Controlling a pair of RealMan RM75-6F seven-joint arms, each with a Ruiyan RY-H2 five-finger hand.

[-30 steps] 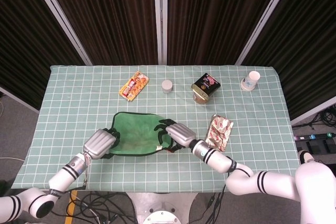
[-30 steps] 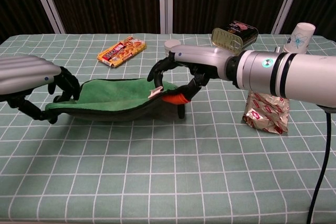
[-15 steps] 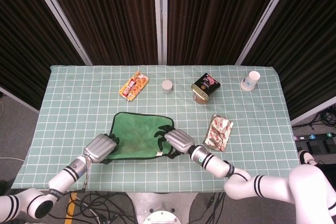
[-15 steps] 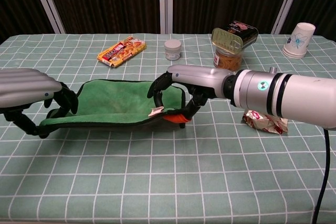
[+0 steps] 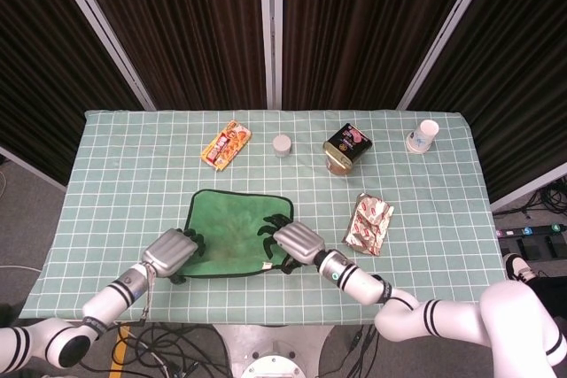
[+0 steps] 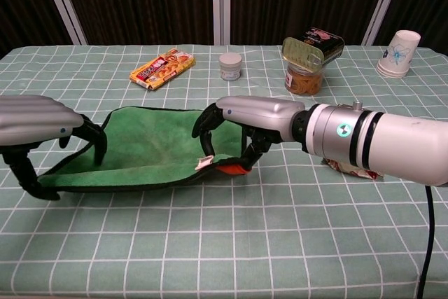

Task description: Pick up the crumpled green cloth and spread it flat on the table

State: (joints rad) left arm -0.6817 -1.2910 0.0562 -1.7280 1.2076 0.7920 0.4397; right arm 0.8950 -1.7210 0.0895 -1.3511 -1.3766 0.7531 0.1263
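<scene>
Chest view: green cloth [image 6: 150, 146], opened nearly flat on the checked tablecloth [image 6: 224, 243], near edge held just off it. Left hand [image 6: 35, 131] and right hand [image 6: 238, 120] each pinch a near corner, apparently pulling it taut for laying. Long axis left-right; far edge faces the snack box [image 5: 225, 145].

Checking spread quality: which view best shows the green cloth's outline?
The head view: the green cloth appears from above as a near-whole rectangle with dark edging, between the left hand and right hand. The chest view shows it foreshortened, near edge raised off the table.
</scene>
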